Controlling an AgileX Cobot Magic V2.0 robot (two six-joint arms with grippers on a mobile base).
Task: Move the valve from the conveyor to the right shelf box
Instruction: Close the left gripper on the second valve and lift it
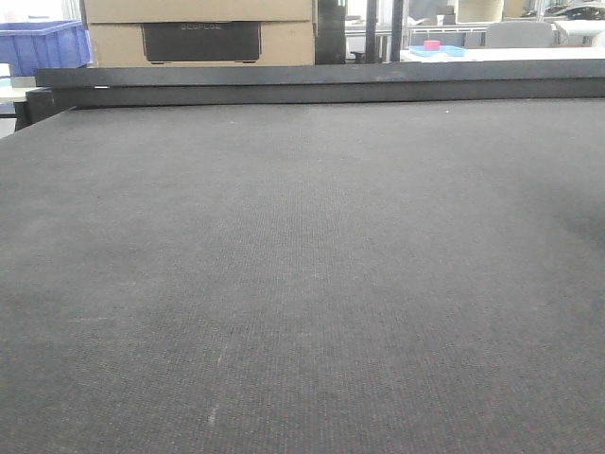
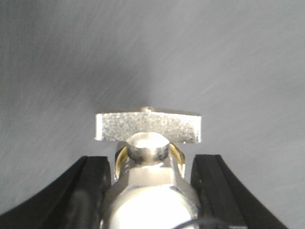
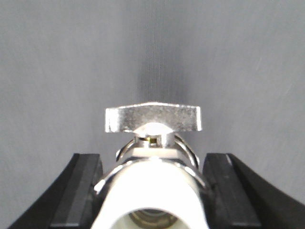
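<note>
Dark grey woven fabric of the conveyor (image 1: pixel 302 284) fills nearly the whole front view and lies behind both wrist views, where it shows only as a streaked grey blur.

Nearest the left wrist camera, the left gripper (image 2: pixel 152 160) is closed on a brass-tinged valve (image 2: pixel 147 126). Its black fingers (image 2: pixel 90 186) press against either side of the silver hexagonal body. The flat T-shaped handle lies crosswise just past the fingertips, above a rounded stem cap with brass-coloured edges on each side.

The right gripper (image 3: pixel 153 157) likewise clamps a white-bodied valve (image 3: pixel 152 118). Black fingers (image 3: pixel 81 191) hug a pale round collar ringed in chrome, and a silver T-handle sits crosswise beyond it. No marking or lettering can be read on either valve. Neither valve nor arm appears in the front view.

Farther out, the belt runs bare to a black rail (image 1: pixel 321 83) along its far edge. Behind the rail stand cardboard boxes (image 1: pixel 113 45), one bearing a black panel (image 1: pixel 200 41) with faint raised lettering too dim to read. At far left sits a blue bin (image 1: pixel 43 45). At far right a small pink object (image 1: pixel 432 44) rests on a blue tray (image 1: pixel 452 51) on a white table (image 1: pixel 510 55), with a grey chair back (image 1: pixel 518 34) behind.
</note>
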